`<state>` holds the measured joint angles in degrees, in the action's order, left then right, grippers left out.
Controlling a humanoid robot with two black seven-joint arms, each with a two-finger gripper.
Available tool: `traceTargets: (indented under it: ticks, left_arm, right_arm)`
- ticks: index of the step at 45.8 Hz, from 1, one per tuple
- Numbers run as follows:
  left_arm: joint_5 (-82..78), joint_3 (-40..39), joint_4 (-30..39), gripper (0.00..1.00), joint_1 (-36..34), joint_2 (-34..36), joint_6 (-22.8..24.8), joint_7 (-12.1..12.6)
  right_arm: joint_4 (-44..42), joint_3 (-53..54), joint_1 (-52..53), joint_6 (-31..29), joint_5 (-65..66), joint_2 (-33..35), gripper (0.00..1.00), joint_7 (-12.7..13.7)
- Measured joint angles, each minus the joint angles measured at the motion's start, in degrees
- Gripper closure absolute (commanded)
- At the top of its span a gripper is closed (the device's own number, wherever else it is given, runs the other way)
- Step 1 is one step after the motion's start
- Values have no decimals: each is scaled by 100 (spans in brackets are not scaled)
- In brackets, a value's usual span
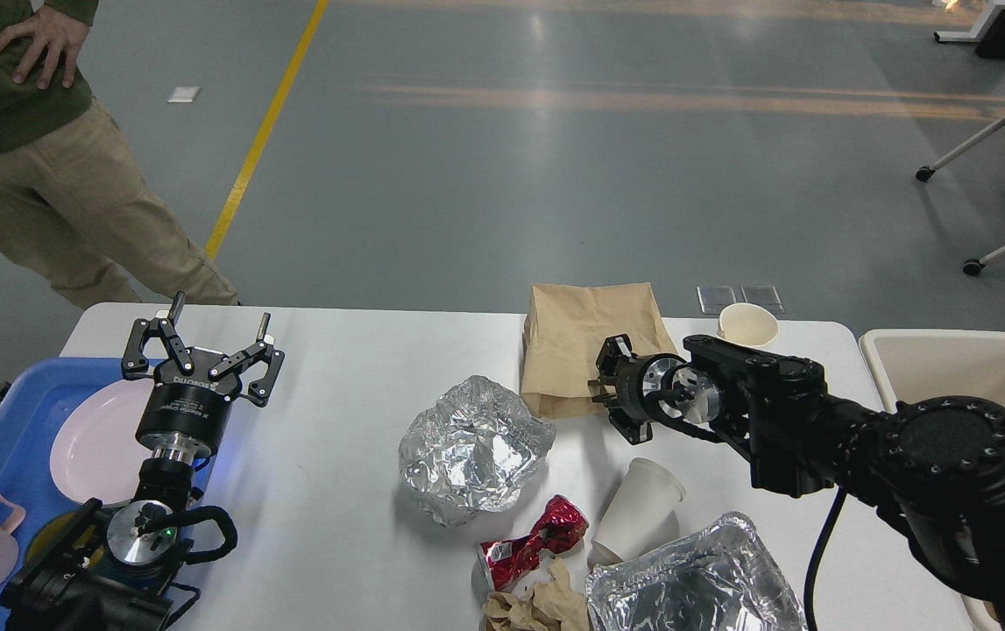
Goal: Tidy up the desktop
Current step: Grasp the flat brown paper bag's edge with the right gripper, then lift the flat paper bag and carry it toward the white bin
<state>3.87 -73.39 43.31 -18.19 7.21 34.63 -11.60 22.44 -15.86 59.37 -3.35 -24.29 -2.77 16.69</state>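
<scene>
Camera: only one, up in the robot's head.
Looks: forward and down, over the desktop to the gray floor past its far edge.
Near part: the bottom of the picture is close to the robot, and things there are cut off.
Left edge: the blue tray runs out of the picture.
Right edge: the beige bin is only partly seen.
Top left: a standing person shows without a head.
Shared part: none, as no second view is there.
</scene>
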Motion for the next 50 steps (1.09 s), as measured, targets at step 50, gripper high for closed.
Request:
traceTargets:
  ticks: [50]
  left_arm:
    - [0, 0, 1, 4, -1, 0, 0, 0]
  right_arm:
    - [2764, -1730, 3278, -655, 56, 1372, 100, 917]
